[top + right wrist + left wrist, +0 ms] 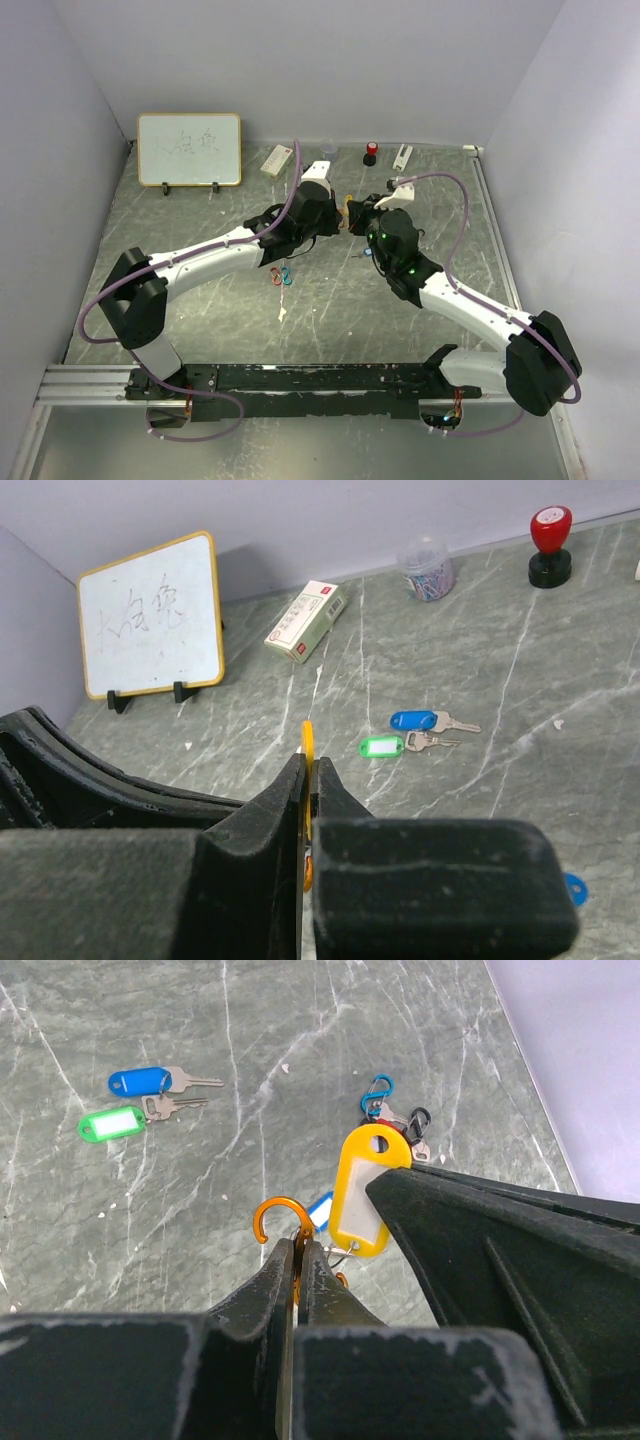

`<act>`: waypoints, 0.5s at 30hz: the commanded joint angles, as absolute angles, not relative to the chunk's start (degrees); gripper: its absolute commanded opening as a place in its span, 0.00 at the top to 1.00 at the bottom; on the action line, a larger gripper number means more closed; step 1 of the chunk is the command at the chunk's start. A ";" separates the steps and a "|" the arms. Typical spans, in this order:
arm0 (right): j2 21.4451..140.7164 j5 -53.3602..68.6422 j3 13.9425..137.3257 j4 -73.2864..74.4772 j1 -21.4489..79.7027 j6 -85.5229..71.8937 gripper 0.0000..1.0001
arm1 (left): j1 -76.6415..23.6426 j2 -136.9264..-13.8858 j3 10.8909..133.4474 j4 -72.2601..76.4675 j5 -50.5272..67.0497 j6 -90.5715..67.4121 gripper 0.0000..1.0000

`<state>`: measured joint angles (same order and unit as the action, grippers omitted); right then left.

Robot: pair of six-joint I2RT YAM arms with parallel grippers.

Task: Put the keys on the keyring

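A: Here's where you stand. Your left gripper [298, 1250] is clamped tight on the orange keyring [280, 1201], and the hooked end pokes up free past the fingertips.

B: And your right gripper [310, 772] is pinched shut on the edge of the yellow tag [360, 1185]. The tag hangs just beside the keyring, on its right in the left wrist view. Its eyelet end sits higher than the hook, but I can't tell if the two are touching.

A: Tight quarters there. The right gripper's black body fills everything to the right of the keyring.

B: Your room is on the other side. Left of the keyring and beyond it, there's a broad stretch of bare desk [150, 1220]. It runs out to the blue-tagged key [150, 1081] and the green-tagged key [112, 1123], lying flat side by side, well apart from the keyring.

A: Beyond the keyring to the right, a blue clip [380, 1087] and a black clip [419, 1120] sit bunched together. They're well short of where the desk edge meets the wall [580, 1050].

B: One more blue tag [320, 1210] peeks out just behind the keyring, mostly hidden. I can't tell whether it hangs or lies on the desk.
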<state>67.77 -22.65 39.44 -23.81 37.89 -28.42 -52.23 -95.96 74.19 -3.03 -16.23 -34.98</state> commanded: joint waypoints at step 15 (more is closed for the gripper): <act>67.34 -21.58 40.96 -24.92 38.20 -28.13 1.00 | -52.51 -95.44 75.77 -1.26 -17.50 -35.14 0.93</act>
